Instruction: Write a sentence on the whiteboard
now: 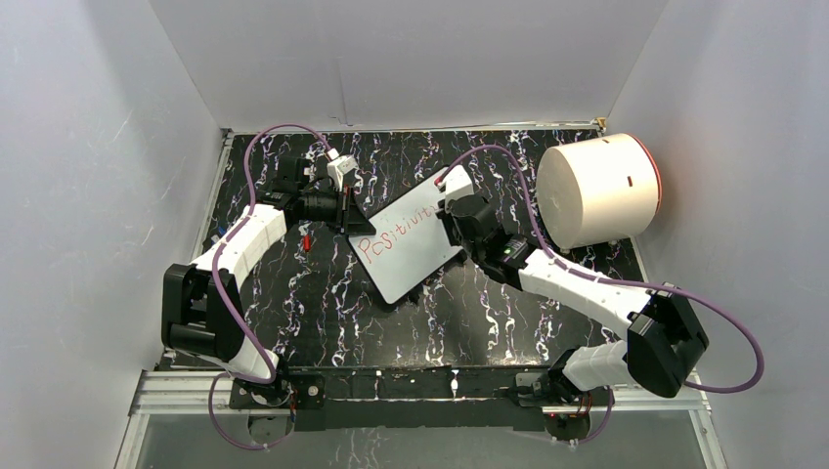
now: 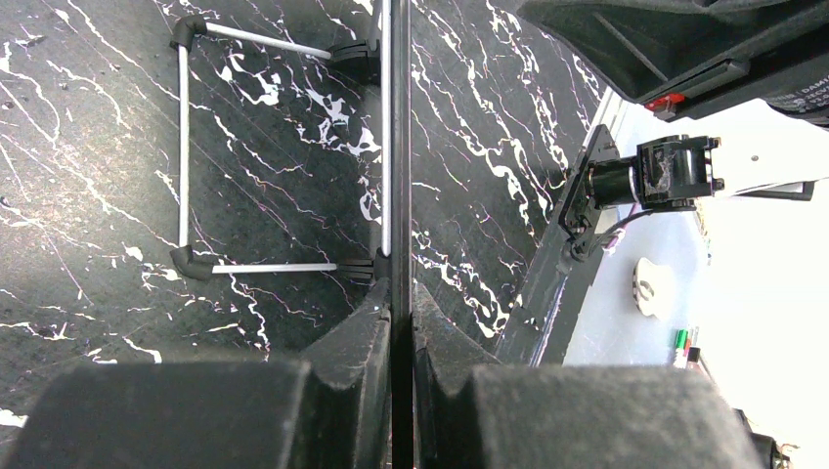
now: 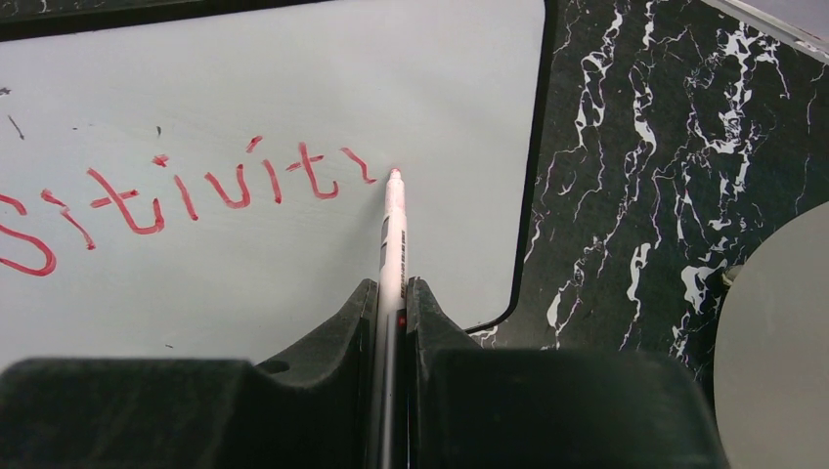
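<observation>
Nearest, clamped shut in the right tool (image 3: 393,293): a white marker (image 3: 393,230), red tip pressed to the whiteboard (image 3: 293,68) just past the half-formed last letter of "Positivity". Under halfway through the sentence (image 3: 186,195), by the look of it, second line unstarted. Board skewed at mid-surface (image 1: 323,313). At its 10 o'clock, left tool (image 2: 396,313) pinched closed on the thin frame, likely bracing against pen pressure. Farther off at 2 o'clock, a white cylinder (image 1: 596,191).
</observation>
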